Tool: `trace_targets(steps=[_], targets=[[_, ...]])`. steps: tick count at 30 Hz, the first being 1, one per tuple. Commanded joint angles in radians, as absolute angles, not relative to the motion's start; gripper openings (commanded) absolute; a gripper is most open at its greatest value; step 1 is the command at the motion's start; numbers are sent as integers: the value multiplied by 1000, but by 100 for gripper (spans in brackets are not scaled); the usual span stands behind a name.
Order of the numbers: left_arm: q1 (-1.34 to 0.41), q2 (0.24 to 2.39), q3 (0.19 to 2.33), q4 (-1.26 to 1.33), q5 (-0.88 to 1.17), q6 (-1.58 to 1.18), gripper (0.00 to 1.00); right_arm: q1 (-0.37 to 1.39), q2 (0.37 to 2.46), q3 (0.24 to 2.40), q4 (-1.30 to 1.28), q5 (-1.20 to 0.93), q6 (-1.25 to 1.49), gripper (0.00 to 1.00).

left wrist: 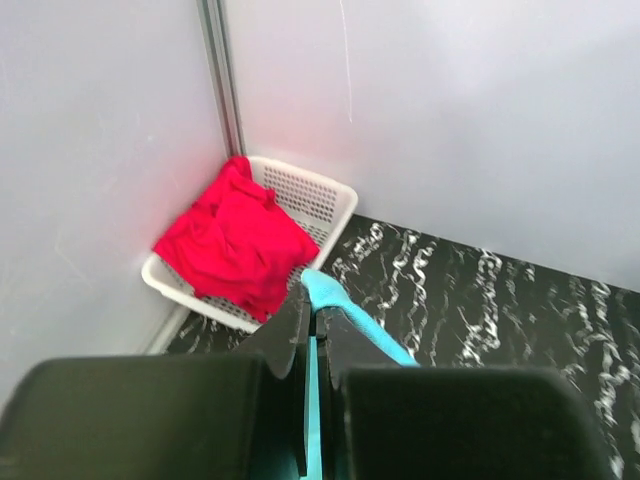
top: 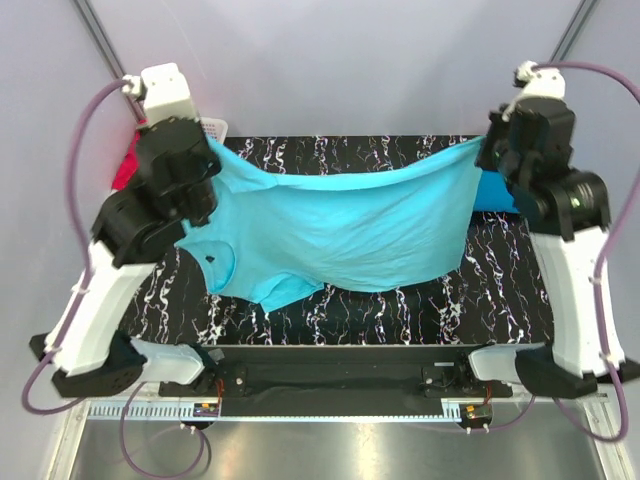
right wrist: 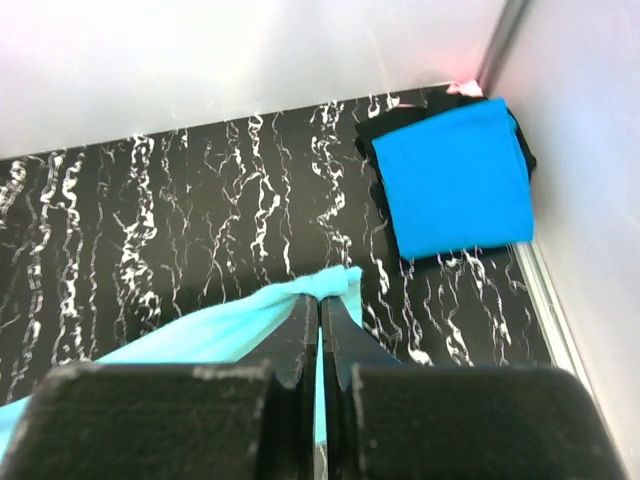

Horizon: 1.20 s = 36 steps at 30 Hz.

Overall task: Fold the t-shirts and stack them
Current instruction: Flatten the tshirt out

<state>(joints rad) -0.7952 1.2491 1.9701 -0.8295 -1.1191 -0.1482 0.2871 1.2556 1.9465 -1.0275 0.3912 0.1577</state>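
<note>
Holding the light turquoise t-shirt [top: 350,225] stretched between my two arms, I see it slung like a hammock over the middle of the black marbled table [top: 420,310]. It sags toward the near edge, and I cannot tell whether its lower hem touches the tabletop. The left gripper [left wrist: 312,300] is pinched closed on one far corner of the fabric. The right gripper [right wrist: 320,305] is pinched closed on the opposite corner, with a bunched fold poking out past its fingertips. At the far right corner of the table the deeper blue t-shirt [right wrist: 455,180] lies folded flat on the black t-shirt [right wrist: 385,125], whose edges peek out around it. At the far left corner, against the wall, the red t-shirts [left wrist: 235,245] are heaped in a white lattice basket [left wrist: 325,200], spilling over its rim.
</note>
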Motion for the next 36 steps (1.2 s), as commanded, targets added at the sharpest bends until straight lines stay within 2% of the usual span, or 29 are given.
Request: trace_targets(steps=[1, 6, 19, 23, 28, 32, 34, 36], targets=[[-746, 1317, 2064, -675, -1116, 17, 0, 296, 1351, 2054, -959, 374, 92, 0], [-712, 1359, 2158, -680, -1100, 49, 0, 342, 1368, 2132, -992, 400, 69, 0], [-844, 1023, 2123, -713, -1245, 103, 0, 356, 1146, 2172, -1088, 341, 55, 0], [-847, 992, 2170, -709, -1235, 129, 0, 357, 1124, 2216, -1098, 307, 58, 0], [-847, 1071, 2217, -701, -1216, 164, 0, 356, 1158, 2234, -1068, 284, 67, 0], [-847, 1181, 2145, -529, -1239, 253, 0, 356, 1213, 2140, -991, 299, 86, 0], [-844, 1297, 2112, -442, -1243, 305, 0, 356, 1248, 2050, -921, 308, 101, 0], [-789, 1488, 2213, -526, -1159, 238, 0, 357, 1305, 1923, -853, 305, 115, 0]])
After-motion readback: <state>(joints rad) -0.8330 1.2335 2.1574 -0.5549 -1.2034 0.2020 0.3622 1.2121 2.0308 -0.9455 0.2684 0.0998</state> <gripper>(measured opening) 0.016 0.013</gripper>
